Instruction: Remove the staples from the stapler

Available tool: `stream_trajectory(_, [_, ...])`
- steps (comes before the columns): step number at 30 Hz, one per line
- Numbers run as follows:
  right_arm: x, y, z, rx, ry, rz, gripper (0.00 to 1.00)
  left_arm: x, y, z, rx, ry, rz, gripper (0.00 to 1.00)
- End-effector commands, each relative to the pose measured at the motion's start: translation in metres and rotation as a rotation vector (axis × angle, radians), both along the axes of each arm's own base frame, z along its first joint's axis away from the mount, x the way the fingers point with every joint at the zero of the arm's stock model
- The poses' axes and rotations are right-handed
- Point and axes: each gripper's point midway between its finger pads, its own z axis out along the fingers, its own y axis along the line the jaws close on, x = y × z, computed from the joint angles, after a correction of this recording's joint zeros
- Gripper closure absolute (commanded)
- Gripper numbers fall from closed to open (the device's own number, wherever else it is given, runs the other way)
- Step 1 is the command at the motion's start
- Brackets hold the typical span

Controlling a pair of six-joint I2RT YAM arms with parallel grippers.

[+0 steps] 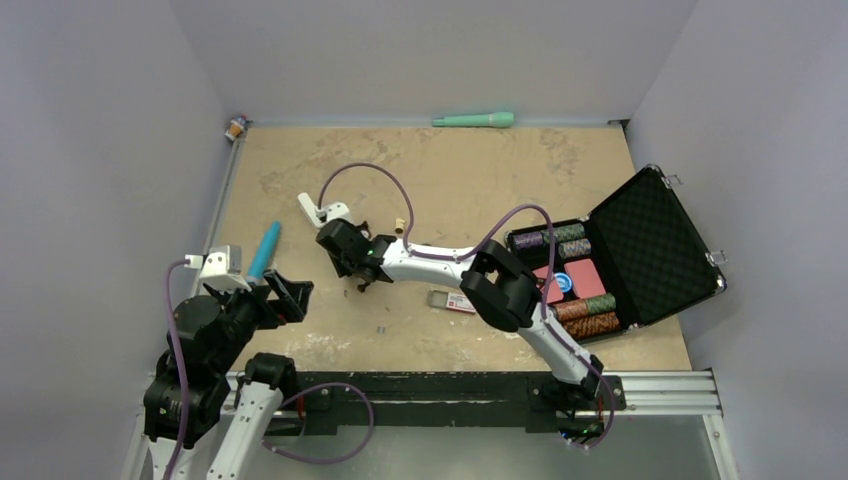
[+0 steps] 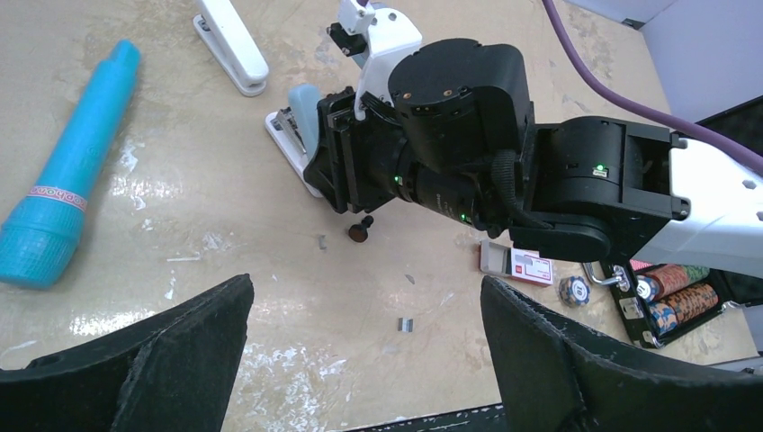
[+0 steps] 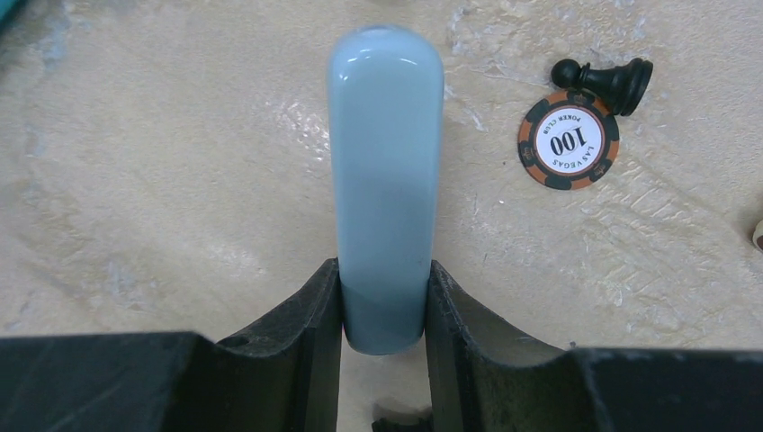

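Lying loose, the staples (image 2: 406,324) are two tiny silvery strips; right gripper (image 3: 385,274) clamps the pale-blue stapler (image 3: 385,153), left gripper (image 2: 364,301) gapes wide.

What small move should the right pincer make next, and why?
Probably let go of the blue stapler top. The right pincer is shut on it, the stapler's white base lies on the table beneath, and the left pincer hangs open and empty. Two small staple strips already lie on the table; whether more remain inside I cannot tell.
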Motion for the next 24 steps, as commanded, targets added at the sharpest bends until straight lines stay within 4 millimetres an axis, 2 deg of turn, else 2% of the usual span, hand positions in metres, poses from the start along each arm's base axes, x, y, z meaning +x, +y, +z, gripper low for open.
stream_trajectory(1, [0.015, 0.009, 0.030, 0.023, -0.082, -0.016, 0.87, 0.007, -0.001, 0.004, 0.014, -0.017, -0.009, 0.00])
stream_trajectory(3, [0.017, 0.008, 0.028, -0.001, -0.090, -0.020, 0.68, 0.007, -0.001, 0.004, 0.014, -0.017, -0.008, 0.00])
stream_trajectory(4, [0.017, 0.008, 0.030, -0.004, -0.094, -0.018, 0.62, 0.007, -0.001, 0.005, 0.014, -0.019, -0.007, 0.00])
stream_trajectory(9, [0.017, 0.009, 0.045, 0.010, -0.105, -0.006, 0.53, 0.008, 0.000, 0.003, 0.015, -0.015, 0.000, 0.00])
stream_trajectory(12, [0.015, 0.008, 0.056, 0.024, -0.108, -0.001, 0.44, 0.007, 0.001, 0.004, 0.014, -0.021, 0.003, 0.00])
stream_trajectory(17, [0.007, 0.002, 0.073, 0.051, -0.099, 0.006, 0.42, 0.008, 0.001, 0.003, 0.015, -0.013, 0.004, 0.00])
stream_trajectory(23, [-0.022, -0.006, 0.099, 0.135, -0.060, 0.031, 0.47, 0.009, 0.001, 0.002, 0.014, -0.011, 0.005, 0.00])
stream_trajectory(24, [-0.028, -0.006, 0.099, 0.146, -0.047, 0.043, 0.48, 0.009, 0.001, 0.003, 0.014, -0.011, 0.004, 0.00])
